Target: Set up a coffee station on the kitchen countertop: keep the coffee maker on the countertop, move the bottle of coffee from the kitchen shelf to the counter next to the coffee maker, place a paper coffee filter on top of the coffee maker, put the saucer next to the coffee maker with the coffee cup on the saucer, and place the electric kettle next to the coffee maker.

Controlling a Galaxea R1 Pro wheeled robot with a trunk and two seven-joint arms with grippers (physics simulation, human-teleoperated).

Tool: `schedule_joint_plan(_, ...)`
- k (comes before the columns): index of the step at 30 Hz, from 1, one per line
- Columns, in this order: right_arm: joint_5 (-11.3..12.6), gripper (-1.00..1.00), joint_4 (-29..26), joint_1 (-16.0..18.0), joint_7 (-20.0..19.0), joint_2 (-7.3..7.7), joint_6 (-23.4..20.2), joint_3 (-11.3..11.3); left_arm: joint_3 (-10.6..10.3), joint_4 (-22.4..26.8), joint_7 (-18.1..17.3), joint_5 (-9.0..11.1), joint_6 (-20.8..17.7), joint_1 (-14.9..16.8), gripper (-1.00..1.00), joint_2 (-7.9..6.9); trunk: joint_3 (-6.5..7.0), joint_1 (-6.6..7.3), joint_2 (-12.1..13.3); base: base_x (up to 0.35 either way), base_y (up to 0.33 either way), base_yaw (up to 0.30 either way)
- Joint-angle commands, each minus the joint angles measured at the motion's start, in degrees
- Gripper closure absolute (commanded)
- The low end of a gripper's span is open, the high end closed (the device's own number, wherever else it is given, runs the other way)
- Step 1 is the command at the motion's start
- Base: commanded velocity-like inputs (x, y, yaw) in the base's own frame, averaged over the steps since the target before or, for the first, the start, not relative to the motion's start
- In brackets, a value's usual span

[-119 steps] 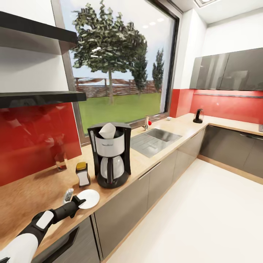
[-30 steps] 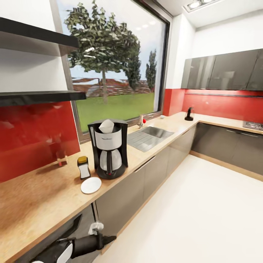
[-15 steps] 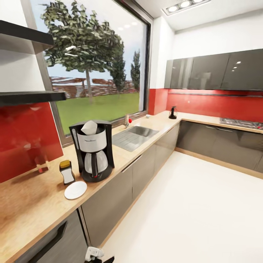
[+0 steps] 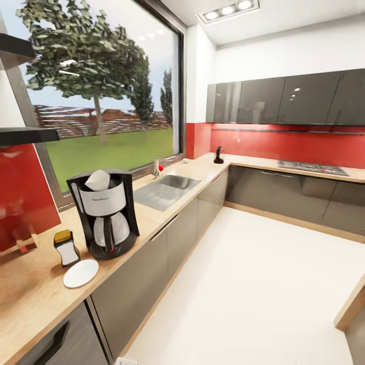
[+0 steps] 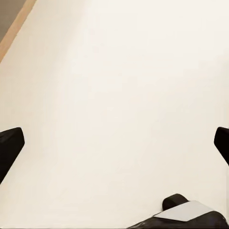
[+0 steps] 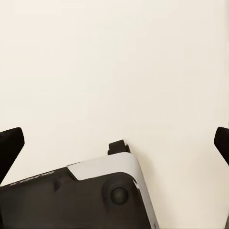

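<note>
The black coffee maker point(image 4: 104, 215) stands on the kitchen countertop point(image 4: 30, 299), with the white paper coffee filter point(image 4: 98, 180) sitting in its top. Just left of it is the bottle of coffee point(image 4: 66, 248) with its yellow cap, and the white saucer point(image 4: 81, 273) lies bare in front of that. A small dark electric kettle point(image 4: 218, 154) stands at the far counter corner. A tiny white thing point(image 4: 186, 161) by the window is too small to identify. The black kitchen shelf point(image 4: 25, 135) is at the left. My left gripper point(image 5: 114, 148) and right gripper point(image 6: 114, 148) hang open over cream floor.
A steel sink point(image 4: 165, 190) with a tap point(image 4: 156, 170) lies right of the coffee maker. A hob point(image 4: 312, 167) sits on the far counter under grey wall cabinets point(image 4: 284, 99). Wide cream floor point(image 4: 263, 284) spreads ahead. A wooden edge point(image 4: 352, 304) juts in at the lower right.
The head view has swung right, so the counter things sit further left. My left arm, at the saucer four seconds ago, has let go, dropped and left the head view.
</note>
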State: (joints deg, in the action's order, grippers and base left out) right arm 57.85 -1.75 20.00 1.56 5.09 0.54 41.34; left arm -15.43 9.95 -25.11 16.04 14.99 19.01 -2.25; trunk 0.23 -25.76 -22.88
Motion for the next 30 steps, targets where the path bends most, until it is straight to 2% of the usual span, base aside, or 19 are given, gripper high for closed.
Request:
schedule_joint_plan(1,0.5,-1.0,-0.1,0.0,0.1,0.01,0.1,0.5,-0.4,-0.2,0.1,0.6,0.2,-0.1,-1.0,-0.07,-0.02,-0.02,0.0,0.0,0.0,-0.267)
schedule_joint_plan(12,0.5,-1.0,0.0,0.0,0.1,0.18,0.1,0.5,-0.2,-0.2,0.6,0.7,0.2,-0.3,-1.0,-0.54,-0.02,-0.02,0.0,0.0,0.0,-0.267)
schedule_joint_plan(18,0.4,-1.0,0.1,0.0,0.2,0.1,0.0,0.5,-0.3,-0.5,5.1,0.5,0.2,-0.3,-1.0,-0.4,-0.02,-0.02,0.0,0.0,0.0,-0.267)
schedule_joint_plan(30,0.3,-1.0,0.1,0.0,0.1,0.07,0.0,0.6,-0.2,-0.5,11.7,0.5,0.1,-0.3,-1.0,-0.1,-0.02,-0.02,0.0,0.0,0.0,-0.267)
